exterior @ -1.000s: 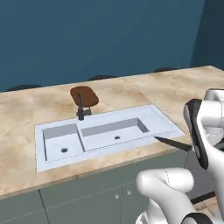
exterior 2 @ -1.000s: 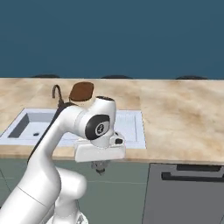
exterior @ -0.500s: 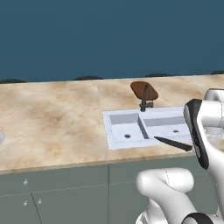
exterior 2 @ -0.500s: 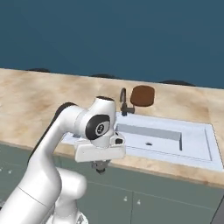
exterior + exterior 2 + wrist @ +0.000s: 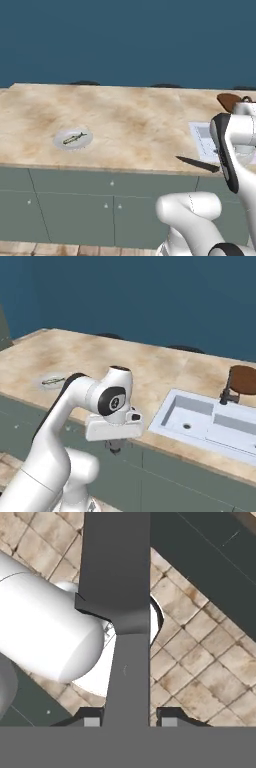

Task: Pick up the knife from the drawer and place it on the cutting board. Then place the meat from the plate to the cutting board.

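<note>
Your gripper is closed on the knife, with the two dark fingertips pressed to either side of the handle in the hand view. There the knife runs straight up the middle of the picture, a narrow grey handle widening into a broad dark blade, over a tiled floor. In the left base view the pointed dark blade sticks out to the left from behind your arm, level with the front edge of the counter.

The plate, small, round and pale, sits on the beige marbled counter toward its left end, well apart from the knife. The meat, a slim greenish strip, lies across the plate.

The cutting board, dark reddish-brown, is at the far right of the counter, behind the dark faucet of the white sink. Nothing lies on its visible part.
</note>
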